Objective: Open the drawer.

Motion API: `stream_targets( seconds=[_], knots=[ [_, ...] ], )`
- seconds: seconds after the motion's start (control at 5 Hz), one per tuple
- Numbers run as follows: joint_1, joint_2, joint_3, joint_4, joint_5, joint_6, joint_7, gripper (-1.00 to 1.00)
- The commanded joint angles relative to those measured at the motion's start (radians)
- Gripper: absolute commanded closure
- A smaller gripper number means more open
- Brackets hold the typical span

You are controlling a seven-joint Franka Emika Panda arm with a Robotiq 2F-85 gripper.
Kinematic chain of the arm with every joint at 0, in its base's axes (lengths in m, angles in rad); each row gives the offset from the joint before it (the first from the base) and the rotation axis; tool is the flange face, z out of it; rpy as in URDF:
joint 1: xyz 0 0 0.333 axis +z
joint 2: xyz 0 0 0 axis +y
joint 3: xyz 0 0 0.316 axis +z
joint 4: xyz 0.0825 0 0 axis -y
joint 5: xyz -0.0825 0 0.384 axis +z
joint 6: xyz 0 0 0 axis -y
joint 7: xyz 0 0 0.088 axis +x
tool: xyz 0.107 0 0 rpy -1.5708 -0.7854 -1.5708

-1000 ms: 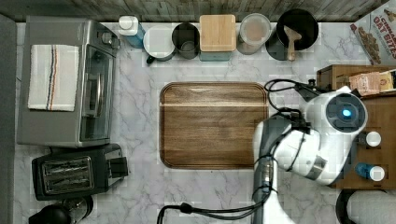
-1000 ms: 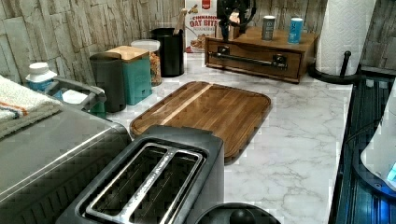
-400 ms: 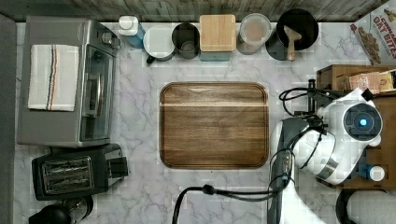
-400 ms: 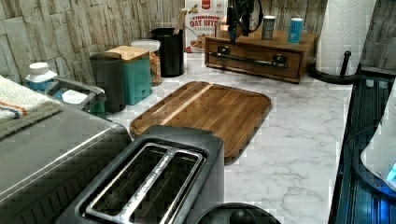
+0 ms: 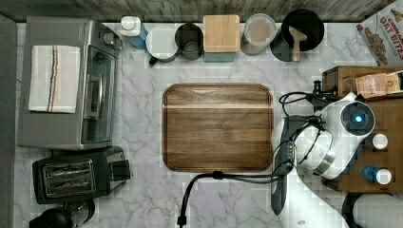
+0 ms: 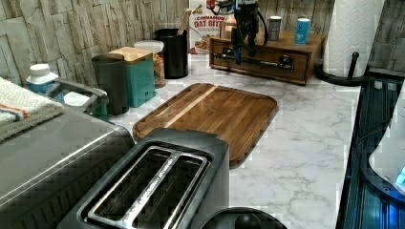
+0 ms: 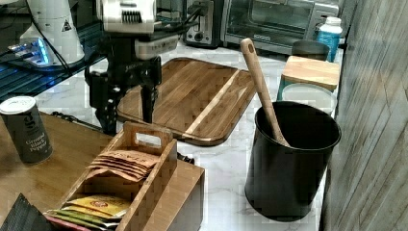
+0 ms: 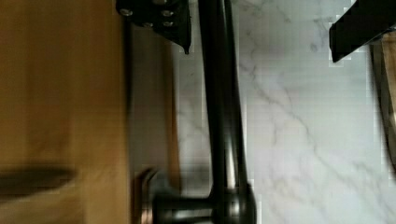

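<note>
The drawer (image 6: 272, 51) is the medium-brown front of a wooden box at the far end of the counter in the left view. A long black bar handle (image 6: 267, 62) runs across it. My gripper (image 6: 241, 50) hangs straight down over the handle end nearer the left view's left. In the wrist view the handle (image 8: 224, 116) runs between my two black fingers (image 8: 159, 18), closer to one of them, and the gripper (image 8: 259, 46) is open. The right view has the gripper (image 7: 127, 118) open at the box's edge. My arm (image 5: 342, 133) covers the handle in the top view.
A rounded dark wooden tray (image 5: 217, 127) lies mid-counter. Tins (image 6: 301, 31) and a tea caddy (image 7: 120, 178) sit on the box top. A black utensil pot (image 7: 288, 159), a paper towel roll (image 6: 351, 28), a toaster (image 5: 76, 175) and a toaster oven (image 5: 66, 83) stand around. A cable (image 5: 228, 176) trails beside the tray.
My arm has moved toward the top view's right, off the tray's edge and over the wooden box. The gripper has come down around the handle.
</note>
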Motion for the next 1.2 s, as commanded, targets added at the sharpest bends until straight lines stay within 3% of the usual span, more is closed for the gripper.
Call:
stream_targets(
  seconds=[0.2,0.6,1.2],
  knots=[
    [-0.002,-0.002,-0.004,0.0,-0.025,0.133,-0.042,-1.0],
    [0.007,0.02,0.027,-0.056,0.011,0.221,-0.024,-1.0],
    [0.066,-0.004,0.029,-0.091,0.008,0.15,0.059,-1.0]
  ],
)
